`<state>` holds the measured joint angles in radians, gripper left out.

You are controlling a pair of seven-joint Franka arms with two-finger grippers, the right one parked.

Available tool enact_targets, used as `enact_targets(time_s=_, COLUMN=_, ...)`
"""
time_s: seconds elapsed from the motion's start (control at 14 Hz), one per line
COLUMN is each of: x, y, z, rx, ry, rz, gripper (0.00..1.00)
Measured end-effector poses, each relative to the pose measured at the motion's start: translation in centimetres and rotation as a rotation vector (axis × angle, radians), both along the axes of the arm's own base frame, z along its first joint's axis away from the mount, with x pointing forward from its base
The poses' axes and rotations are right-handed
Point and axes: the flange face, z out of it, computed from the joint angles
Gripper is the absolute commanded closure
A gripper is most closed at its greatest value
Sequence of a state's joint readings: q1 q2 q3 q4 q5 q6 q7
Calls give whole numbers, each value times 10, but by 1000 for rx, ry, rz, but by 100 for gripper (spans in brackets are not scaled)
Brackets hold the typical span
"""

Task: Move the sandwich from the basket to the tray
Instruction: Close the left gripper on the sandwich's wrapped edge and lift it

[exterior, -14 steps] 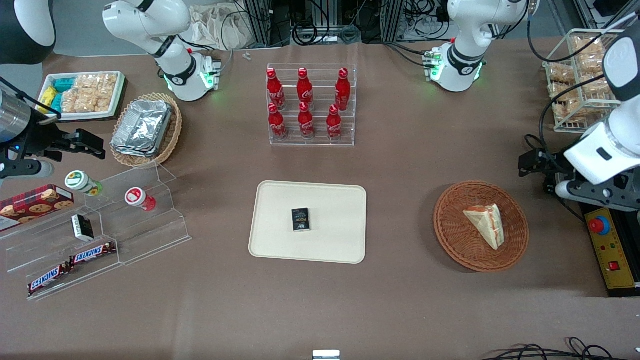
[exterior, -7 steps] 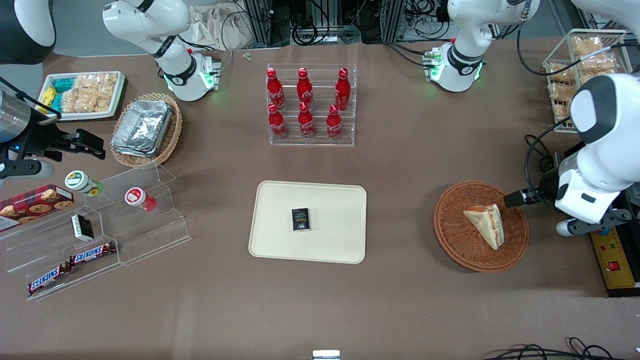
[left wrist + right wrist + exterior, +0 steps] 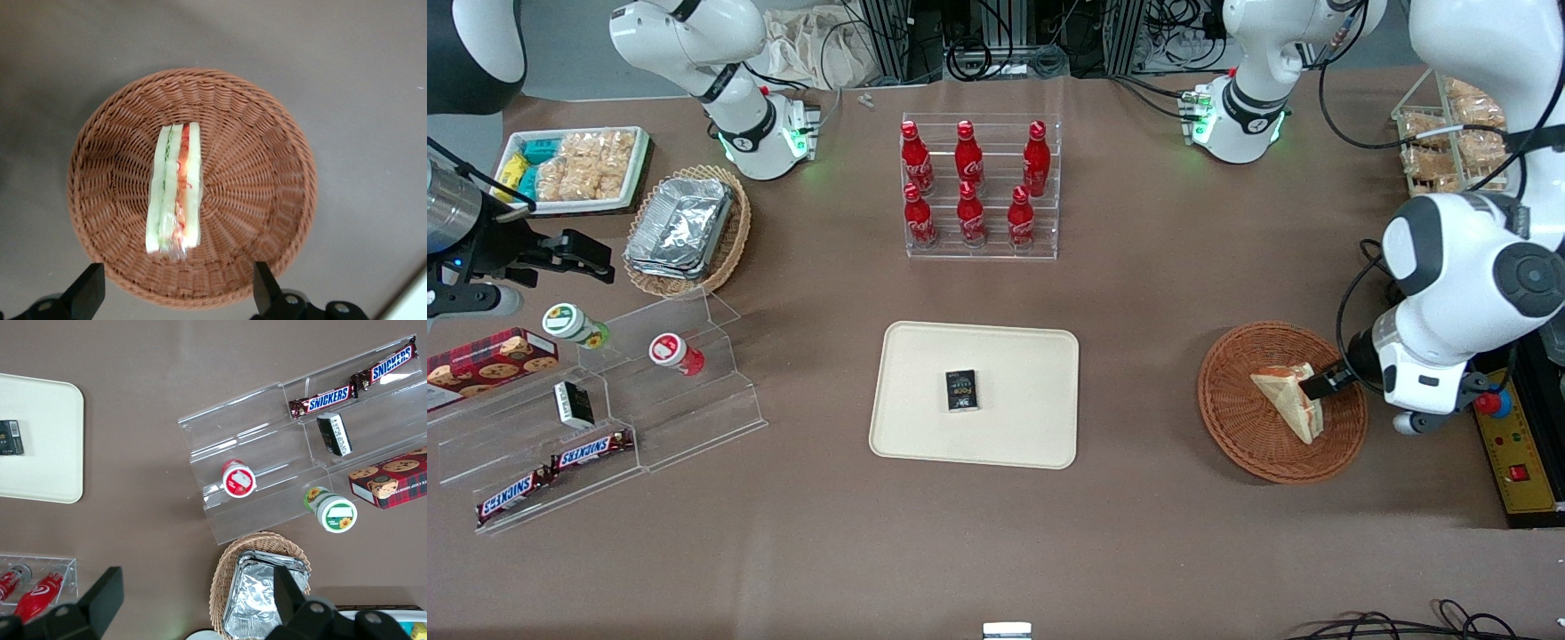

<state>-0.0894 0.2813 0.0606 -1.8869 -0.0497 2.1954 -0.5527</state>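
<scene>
One small black box (image 3: 962, 390) already sits near the middle of the tray (image 3: 925, 427), so a sandwich set down carelessly could land on it instead of on bare tray. Toward the working arm's end of the table, the sandwich (image 3: 1288, 398) lies in the basket (image 3: 1245, 444), well apart from the tray. It is soft and stands on edge with its filling stripe up, as the wrist view (image 3: 175, 190) shows. A hard squeeze would probably crush the bread, and a grip that catches only one slice could pull the layers apart. The shallow basket (image 3: 267, 167) is light, so a finger snagging the weave might drag it along. The gripper (image 3: 173, 297) hovers above the basket, over the sandwich's edge. Its jaws stand wide apart, holding nothing, with each finger (image 3: 90, 290) clear of bread and weave.
</scene>
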Motion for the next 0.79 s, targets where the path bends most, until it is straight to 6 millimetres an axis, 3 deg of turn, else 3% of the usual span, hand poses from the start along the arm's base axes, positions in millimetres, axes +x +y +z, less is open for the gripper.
enact_targets(time_s=0.29, x=-2, y=3, z=-40, rx=4, ry=-23, rz=40, gripper=0)
enact_targets(time_s=0.79, x=-18, y=15, z=-87, rx=13, ry=-20, rz=70, gripper=0)
